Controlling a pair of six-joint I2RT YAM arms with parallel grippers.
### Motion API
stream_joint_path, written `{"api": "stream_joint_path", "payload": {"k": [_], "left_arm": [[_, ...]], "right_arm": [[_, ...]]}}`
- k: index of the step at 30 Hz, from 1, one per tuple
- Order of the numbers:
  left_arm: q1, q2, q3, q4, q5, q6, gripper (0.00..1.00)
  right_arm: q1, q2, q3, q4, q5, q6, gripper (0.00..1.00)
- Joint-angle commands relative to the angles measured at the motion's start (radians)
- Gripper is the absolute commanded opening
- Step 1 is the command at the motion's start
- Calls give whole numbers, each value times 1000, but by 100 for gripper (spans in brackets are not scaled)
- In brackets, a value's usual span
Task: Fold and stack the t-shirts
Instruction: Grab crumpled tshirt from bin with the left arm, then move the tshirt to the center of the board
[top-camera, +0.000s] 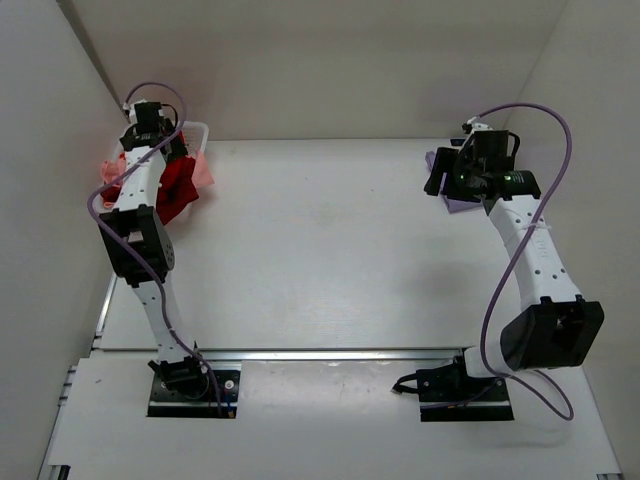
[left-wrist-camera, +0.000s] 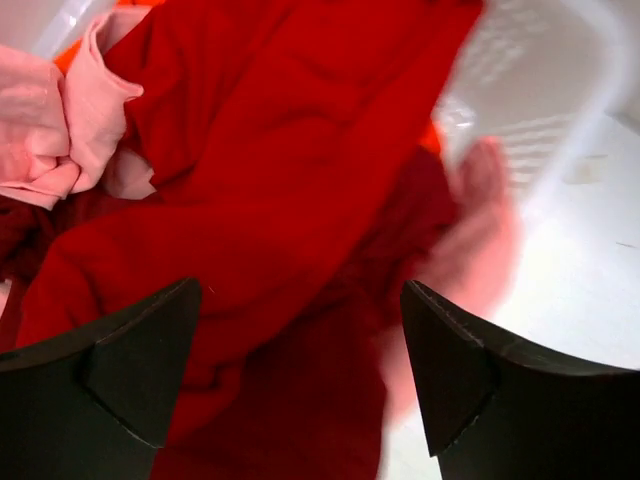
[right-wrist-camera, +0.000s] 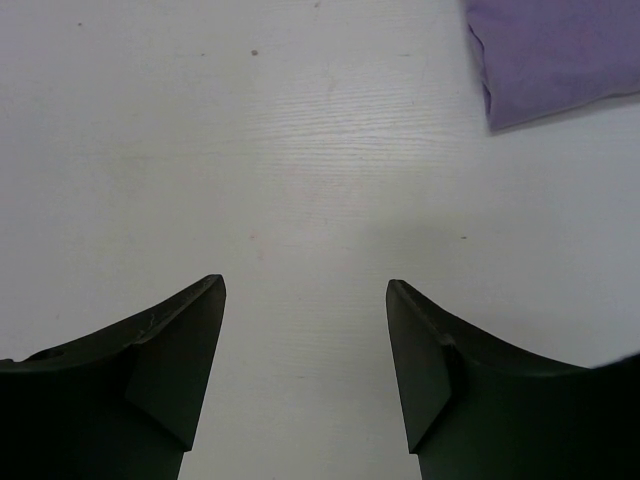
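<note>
A bright red t-shirt (left-wrist-camera: 280, 150) lies crumpled over the pile in a white basket (left-wrist-camera: 540, 80), with a pink t-shirt (left-wrist-camera: 60, 110) at its left and dark red cloth (left-wrist-camera: 300, 410) below it. My left gripper (left-wrist-camera: 300, 290) hangs open just above the red cloth, with nothing between its fingers. From above, the red t-shirt (top-camera: 180, 190) spills over the basket's near side under my left gripper (top-camera: 172, 150). A folded lavender t-shirt (right-wrist-camera: 560, 50) lies at the far right. My right gripper (right-wrist-camera: 305, 282) stands open over bare table beside it.
The white basket (top-camera: 197, 125) sits in the far left corner against the white walls. Pink cloth (top-camera: 205, 170) hangs over its rim. The lavender t-shirt (top-camera: 462, 207) lies partly under my right gripper (top-camera: 440, 185). A white table (top-camera: 320, 250) spans between the arms.
</note>
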Motion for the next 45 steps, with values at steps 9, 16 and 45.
{"api": "stream_joint_path", "payload": {"k": [9, 16, 45], "left_arm": [[79, 135, 91, -52, 42, -23, 63], [69, 25, 126, -72, 47, -61, 0], [-462, -650, -519, 206, 532, -164, 0]], "right_arm": [[22, 75, 42, 21, 23, -6, 63], [47, 74, 68, 23, 8, 31, 64], [7, -144, -145, 109, -58, 105, 62]]}}
